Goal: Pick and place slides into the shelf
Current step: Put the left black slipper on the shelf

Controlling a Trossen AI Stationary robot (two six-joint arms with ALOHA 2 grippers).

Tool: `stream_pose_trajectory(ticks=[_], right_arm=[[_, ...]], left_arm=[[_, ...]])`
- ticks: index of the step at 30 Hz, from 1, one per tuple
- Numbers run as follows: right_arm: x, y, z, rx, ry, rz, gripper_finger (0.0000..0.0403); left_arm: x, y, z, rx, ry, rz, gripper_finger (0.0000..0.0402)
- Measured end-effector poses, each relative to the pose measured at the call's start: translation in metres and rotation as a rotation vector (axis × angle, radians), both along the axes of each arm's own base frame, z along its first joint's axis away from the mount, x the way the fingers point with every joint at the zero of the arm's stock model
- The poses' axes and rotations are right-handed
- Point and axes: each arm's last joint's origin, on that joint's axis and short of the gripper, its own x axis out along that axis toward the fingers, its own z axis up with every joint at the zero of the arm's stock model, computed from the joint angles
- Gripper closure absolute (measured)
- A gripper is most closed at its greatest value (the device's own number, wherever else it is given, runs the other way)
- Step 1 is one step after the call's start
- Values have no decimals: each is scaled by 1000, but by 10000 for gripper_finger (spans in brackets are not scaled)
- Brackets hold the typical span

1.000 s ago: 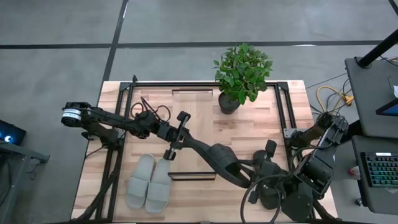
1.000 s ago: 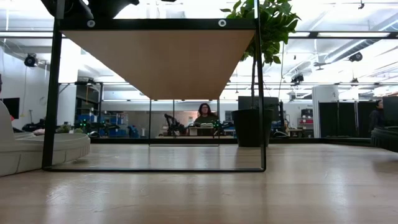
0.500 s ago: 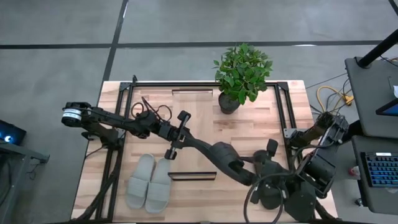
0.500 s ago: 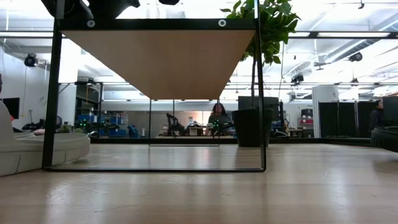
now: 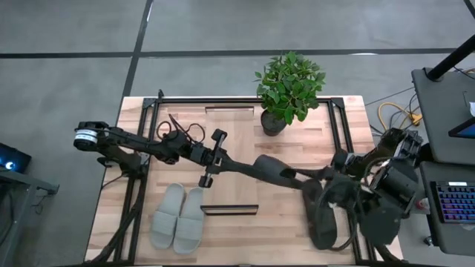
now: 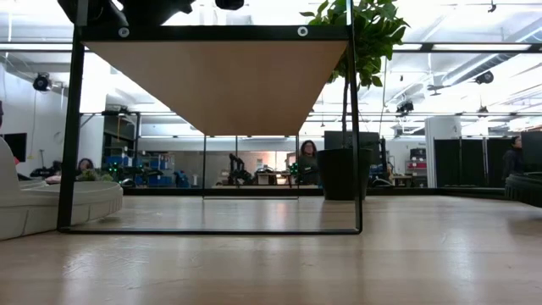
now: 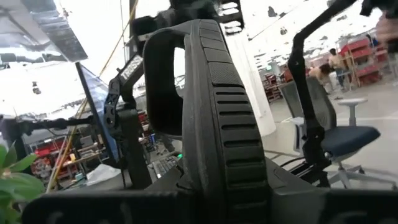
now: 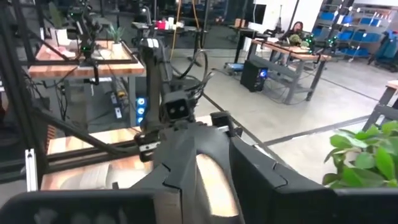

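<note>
The left gripper [image 5: 223,161] reached out over the middle of the table [image 5: 349,119], its fingers clamped on one end of a black slide [image 5: 269,169] held in the air above the shelf [image 5: 230,210]. The right gripper [image 5: 315,196] was at the slide's other end; whether its fingers gripped could not be told. A second dark slide [image 5: 324,222] lay near the table's front right edge. The pale grey pair [image 5: 178,219] sat side by side at the front left. A potted plant [image 5: 288,89] stood at the back.

pair of slides [image 5: 178,217] on table [image 5: 245,152] front-left, potted plant [image 5: 288,90] at the back
</note>
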Motion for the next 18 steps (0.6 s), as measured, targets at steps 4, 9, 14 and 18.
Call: stream_pose_trajectory(ticks=[4,9,14,18], right_arm=[[-5,-5,4,10,-8,-4,325],[-6,-5,3,6,-3,1,332],[-11,0,1,-15,14,25,335],[-17,4,-2,-39,33,52,335]], left_arm=[[-1,0,-6,26,4,46,357],[-9,4,-13,69,-4,177,357],[-22,6,-10,84,12,272,357],[-36,8,-10,102,76,357,357]])
